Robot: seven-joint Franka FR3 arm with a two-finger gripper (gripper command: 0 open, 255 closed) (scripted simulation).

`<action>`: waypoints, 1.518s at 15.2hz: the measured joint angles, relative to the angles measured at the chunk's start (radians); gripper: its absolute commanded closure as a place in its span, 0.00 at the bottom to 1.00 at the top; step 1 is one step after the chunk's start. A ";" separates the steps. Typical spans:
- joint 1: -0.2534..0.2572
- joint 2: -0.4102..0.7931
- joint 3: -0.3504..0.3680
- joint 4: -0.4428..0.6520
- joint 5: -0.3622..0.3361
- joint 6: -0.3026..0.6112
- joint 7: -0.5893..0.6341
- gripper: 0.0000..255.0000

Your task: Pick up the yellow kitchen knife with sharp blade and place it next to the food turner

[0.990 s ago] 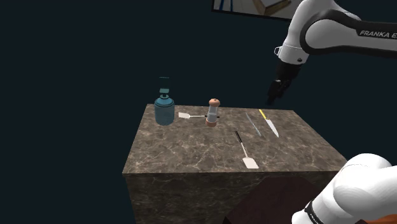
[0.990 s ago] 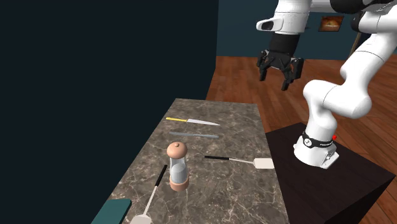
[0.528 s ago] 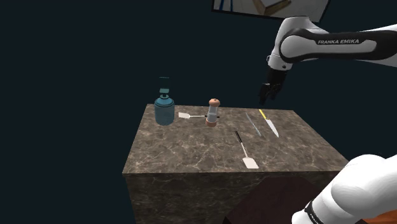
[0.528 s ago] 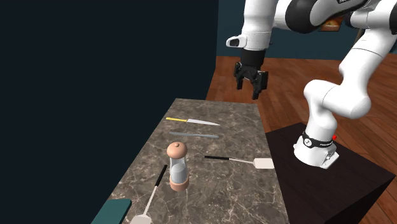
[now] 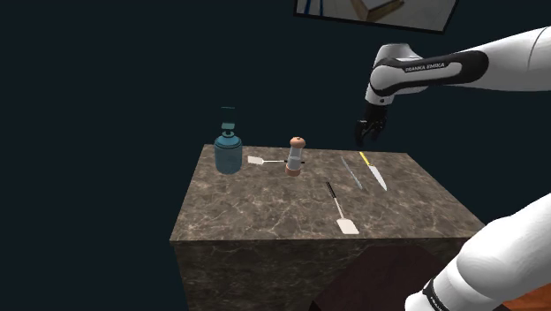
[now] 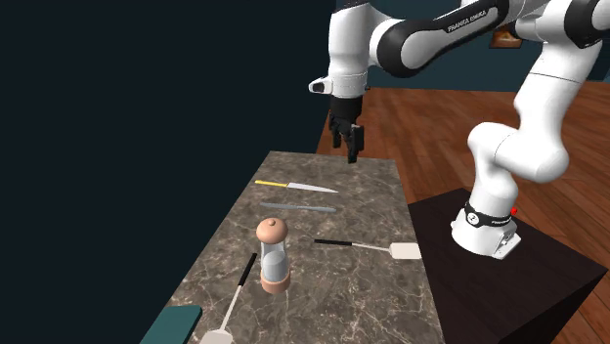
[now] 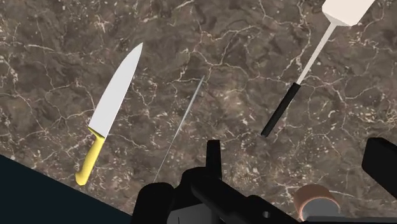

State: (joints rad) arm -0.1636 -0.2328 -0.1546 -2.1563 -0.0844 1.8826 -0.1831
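Gripper [image 6: 349, 140] now hangs nearer the yellow knife [image 7: 109, 114] than before, jaws wide apart, empty. Risk: thin grey utensil [image 7: 182, 121] lies just beside it, so a descending finger may nudge or clasp that instead.

The arm [image 6: 508, 147] is glossy white rounded shells with dark joint bands, one lettered FRANKA EMIKA in white, a red dot by its black base ring, and an all-black hand [image 6: 350, 154].
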 measured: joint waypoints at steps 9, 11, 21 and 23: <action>-0.065 0.300 -0.078 0.189 0.036 0.071 -0.040 0.00; -0.084 0.370 -0.094 0.230 0.051 0.089 -0.053 0.00; -0.202 0.724 -0.136 0.551 0.137 0.072 -0.096 0.00; -0.228 0.791 -0.140 0.617 0.152 0.061 -0.097 0.00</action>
State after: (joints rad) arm -0.3914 0.5581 -0.2947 -1.5388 0.0676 1.9432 -0.2798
